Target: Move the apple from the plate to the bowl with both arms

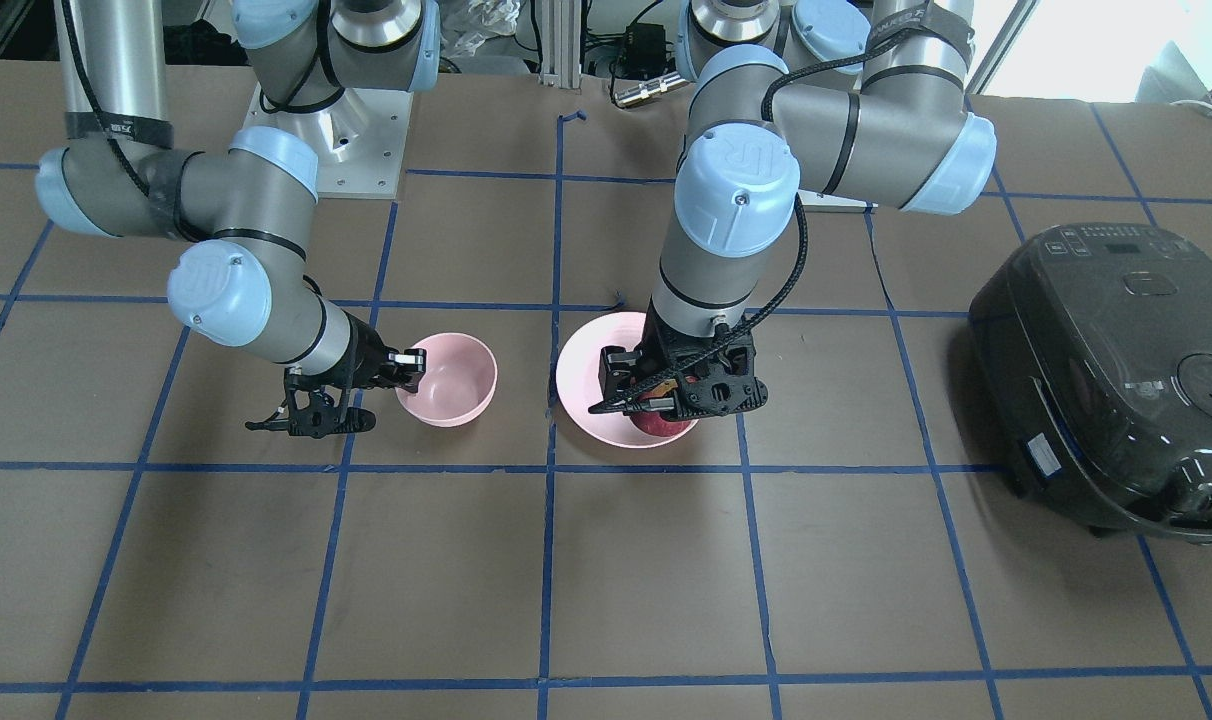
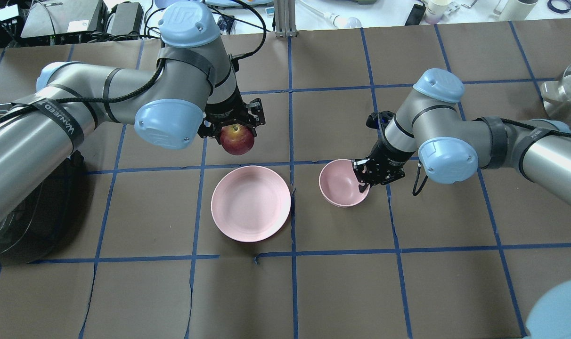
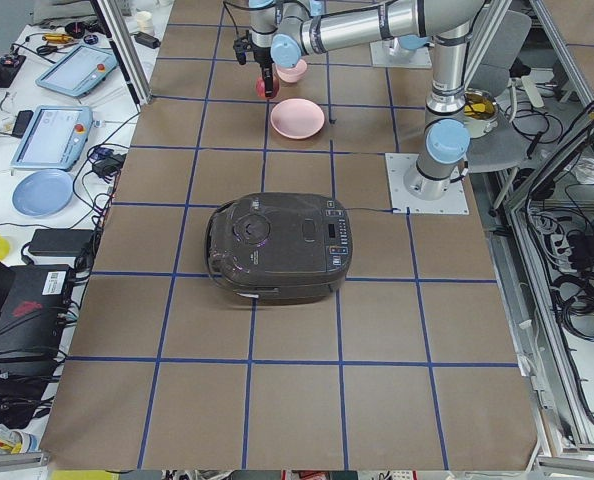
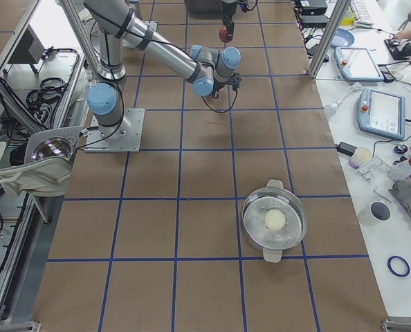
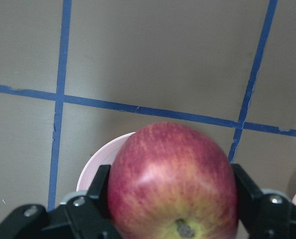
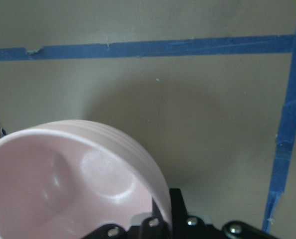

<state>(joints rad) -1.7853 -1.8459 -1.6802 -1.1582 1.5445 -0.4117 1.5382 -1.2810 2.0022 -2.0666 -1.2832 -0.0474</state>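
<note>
My left gripper [image 2: 233, 127] is shut on the red apple [image 2: 237, 140] and holds it in the air beyond the far edge of the pale pink plate [image 2: 250, 203], which is bare. In the left wrist view the apple [image 5: 173, 181] sits between both fingers [image 5: 100, 191], with the plate's rim [image 5: 95, 162] below. In the front view the apple [image 1: 661, 421] hangs over the plate [image 1: 584, 380]. My right gripper [image 2: 363, 185] is shut on the rim of the small pink bowl [image 2: 340, 182], which looks slightly tilted. The bowl [image 6: 63, 174] is empty.
A dark rice cooker [image 1: 1116, 380] stands on the robot's left side of the table. A metal pot with a glass lid [image 4: 275, 221] stands far to the right. Blue tape lines [image 2: 292, 165] grid the brown table top.
</note>
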